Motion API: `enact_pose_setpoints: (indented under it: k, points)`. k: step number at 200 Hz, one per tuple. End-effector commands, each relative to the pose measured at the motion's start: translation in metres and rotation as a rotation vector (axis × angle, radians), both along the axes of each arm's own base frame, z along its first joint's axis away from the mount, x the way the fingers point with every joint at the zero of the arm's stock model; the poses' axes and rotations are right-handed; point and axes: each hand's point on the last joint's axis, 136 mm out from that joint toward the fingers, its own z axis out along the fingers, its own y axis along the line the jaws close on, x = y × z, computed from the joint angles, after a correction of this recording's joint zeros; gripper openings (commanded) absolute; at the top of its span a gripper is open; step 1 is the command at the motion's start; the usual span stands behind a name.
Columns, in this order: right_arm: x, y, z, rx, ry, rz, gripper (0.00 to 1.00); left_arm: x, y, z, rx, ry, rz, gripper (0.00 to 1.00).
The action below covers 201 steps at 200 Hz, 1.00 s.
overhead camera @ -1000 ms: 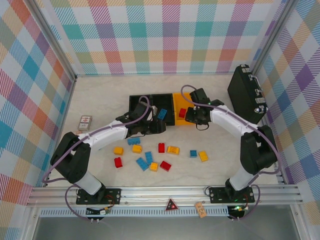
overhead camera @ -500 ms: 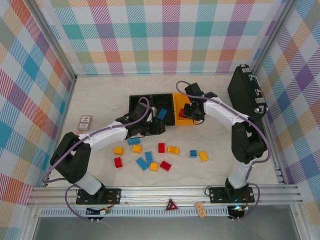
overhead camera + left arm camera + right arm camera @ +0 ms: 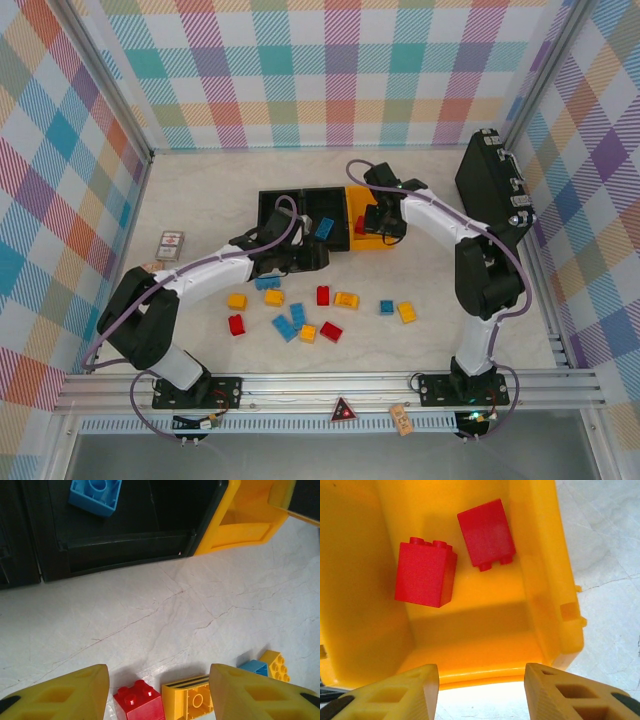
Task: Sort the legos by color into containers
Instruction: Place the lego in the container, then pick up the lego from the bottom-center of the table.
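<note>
My right arm arcs forward from its base and folds inward. My right tool (image 3: 481, 682) hangs over the yellow-orange bin (image 3: 542, 595), fingers parted and holding nothing. Two red bricks (image 3: 426, 573) lie apart on the bin floor just ahead of its fingertips.

My left arm stretches low across the table (image 3: 150, 615), and my left tool (image 3: 159, 692) is likewise spread and empty. A loose red brick (image 3: 139, 702) and a yellow brick (image 3: 187, 700) sit on the table under the gap between its fingers. Ahead of it stands a black bin (image 3: 125, 545) holding a blue brick (image 3: 95, 495), which the frame's top edge clips.

Both tools' fingers are cropped at the bottom of the wrist views. From overhead, my right wrist covers part of the yellow-orange bin. The leftmost black bin (image 3: 268, 206) sits partly behind my left arm's cable, so its contents can't be made out.
</note>
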Motion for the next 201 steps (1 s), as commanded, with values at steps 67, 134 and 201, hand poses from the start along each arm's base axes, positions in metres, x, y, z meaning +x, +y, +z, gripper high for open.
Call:
enact_pose_setpoints:
  k: [67,134,201]
  points:
    - [-0.022,0.004,0.036,0.058,-0.081,0.039,0.51,-0.009,0.007,0.009,0.013,-0.012,0.019,0.56]
    - [-0.056,0.004,0.036,0.115,-0.066,0.09,0.54,-0.019,0.019,0.005,0.051,0.012,0.028,0.56]
    - [-0.111,-0.007,0.013,0.104,0.062,0.089,0.54,-0.029,0.025,-0.001,0.064,0.038,0.024,0.56]
